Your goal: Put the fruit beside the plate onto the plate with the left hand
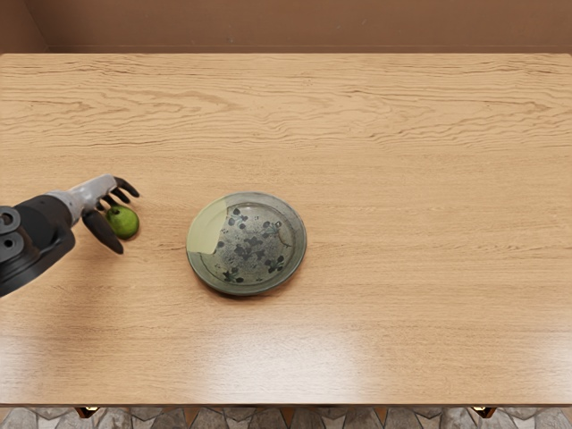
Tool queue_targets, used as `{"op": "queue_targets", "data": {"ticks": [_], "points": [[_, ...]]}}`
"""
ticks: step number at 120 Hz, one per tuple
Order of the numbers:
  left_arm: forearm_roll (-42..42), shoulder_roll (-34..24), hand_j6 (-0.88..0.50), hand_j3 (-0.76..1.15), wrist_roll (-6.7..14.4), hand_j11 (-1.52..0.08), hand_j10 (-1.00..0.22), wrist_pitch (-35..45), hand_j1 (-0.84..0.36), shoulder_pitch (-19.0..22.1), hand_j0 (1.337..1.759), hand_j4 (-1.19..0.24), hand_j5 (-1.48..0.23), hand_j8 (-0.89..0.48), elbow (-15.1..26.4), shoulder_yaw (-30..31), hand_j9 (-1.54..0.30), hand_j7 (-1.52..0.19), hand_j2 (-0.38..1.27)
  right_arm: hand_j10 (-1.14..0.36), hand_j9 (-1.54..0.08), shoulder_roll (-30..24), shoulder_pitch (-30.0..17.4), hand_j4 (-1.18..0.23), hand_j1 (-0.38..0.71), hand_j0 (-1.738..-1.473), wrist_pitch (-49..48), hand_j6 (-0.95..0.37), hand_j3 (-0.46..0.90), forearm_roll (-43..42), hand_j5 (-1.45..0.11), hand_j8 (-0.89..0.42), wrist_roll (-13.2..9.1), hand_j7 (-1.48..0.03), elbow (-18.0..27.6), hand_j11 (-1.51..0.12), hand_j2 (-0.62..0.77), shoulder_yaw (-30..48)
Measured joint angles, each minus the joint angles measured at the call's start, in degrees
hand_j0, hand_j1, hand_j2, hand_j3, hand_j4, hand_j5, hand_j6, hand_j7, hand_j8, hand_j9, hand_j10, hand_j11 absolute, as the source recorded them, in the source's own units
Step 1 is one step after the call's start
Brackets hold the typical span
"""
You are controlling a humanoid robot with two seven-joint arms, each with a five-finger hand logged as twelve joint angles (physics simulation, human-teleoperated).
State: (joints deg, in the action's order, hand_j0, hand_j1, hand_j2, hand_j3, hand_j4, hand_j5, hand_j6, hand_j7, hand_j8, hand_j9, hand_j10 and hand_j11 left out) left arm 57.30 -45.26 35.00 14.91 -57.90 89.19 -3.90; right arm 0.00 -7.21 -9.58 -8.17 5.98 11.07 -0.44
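Head view, wooden table (384, 134), brown wall (304, 22), left robot hand (101, 206) open around green fruit (125, 223)

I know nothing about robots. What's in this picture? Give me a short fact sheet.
surface: wooden table
fruit: small, green, lying on the table left of the plate, apart from it
plate: round, grey-green, speckled, fruit not on it yet
left hand: at the fruit, fingers spread around it, not closed
right hand: out of view
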Motion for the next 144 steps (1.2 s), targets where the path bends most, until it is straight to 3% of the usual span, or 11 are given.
{"op": "queue_targets", "data": {"ticks": [91,103,112,122,130,144], "points": [[0.1,1.7,-0.35,0.00,0.0,-0.45,-0.35,0.8,-0.06,0.9,1.658,-0.35,-0.45,-0.35,-1.6,-0.3,-0.45,-0.45,0.07,-0.01,-0.01,0.0,0.0,-0.01,-0.34,-1.658,0.0,-0.01,0.00,0.0,-0.01,-0.01,0.0,-0.01,0.0,-0.01,0.00,0.0],[0.0,1.8,-0.42,0.00,0.0,-0.54,-0.42,0.5,-0.14,0.9,1.658,-0.42,-0.54,-0.42,-1.6,-0.2,-0.54,-0.54,0.09,-0.01,-0.01,0.0,0.0,-0.01,-0.34,-1.658,0.0,-0.01,0.00,0.0,-0.01,-0.01,0.0,-0.01,0.0,-0.01,0.00,0.0],[-0.6,1.8,-0.49,0.00,0.0,-0.71,-0.55,-0.3,-0.28,0.9,1.657,-0.55,-0.70,-0.48,-1.6,-0.1,-0.71,-0.71,0.12,-0.01,-0.01,0.0,0.0,-0.01,-0.34,-1.658,0.0,-0.01,0.00,0.0,-0.01,-0.01,0.0,-0.01,0.0,-0.01,0.00,0.0],[-1.1,1.8,-0.38,0.00,0.0,-0.87,-0.65,-1.2,-0.38,1.0,1.653,-0.66,-0.85,-0.36,-1.6,-0.2,-0.87,-0.86,0.24,-0.01,-0.01,0.0,0.0,-0.01,-0.34,-1.658,0.0,-0.01,0.00,0.0,-0.01,-0.01,0.0,-0.01,0.0,-0.01,0.00,0.0],[-1.3,1.8,-0.29,0.00,0.1,-0.97,-0.70,-1.7,-0.48,1.0,1.647,-0.60,-0.94,-0.29,-1.5,-0.3,-0.97,-0.95,0.46,-0.01,-0.01,0.0,0.0,-0.01,-0.34,-1.658,0.0,-0.01,0.00,0.0,-0.01,-0.01,0.0,-0.01,0.0,-0.01,0.00,0.0],[-1.7,1.8,-0.22,0.00,0.1,-1.07,-0.76,-2.1,-0.47,1.0,1.643,-0.55,-1.06,-0.23,-1.5,-0.5,-1.06,-1.05,0.36,-0.01,-0.01,0.0,0.0,-0.01,-0.34,-1.658,0.0,-0.01,0.00,0.0,-0.01,-0.01,0.0,-0.01,0.0,-0.01,0.00,0.0]]}}
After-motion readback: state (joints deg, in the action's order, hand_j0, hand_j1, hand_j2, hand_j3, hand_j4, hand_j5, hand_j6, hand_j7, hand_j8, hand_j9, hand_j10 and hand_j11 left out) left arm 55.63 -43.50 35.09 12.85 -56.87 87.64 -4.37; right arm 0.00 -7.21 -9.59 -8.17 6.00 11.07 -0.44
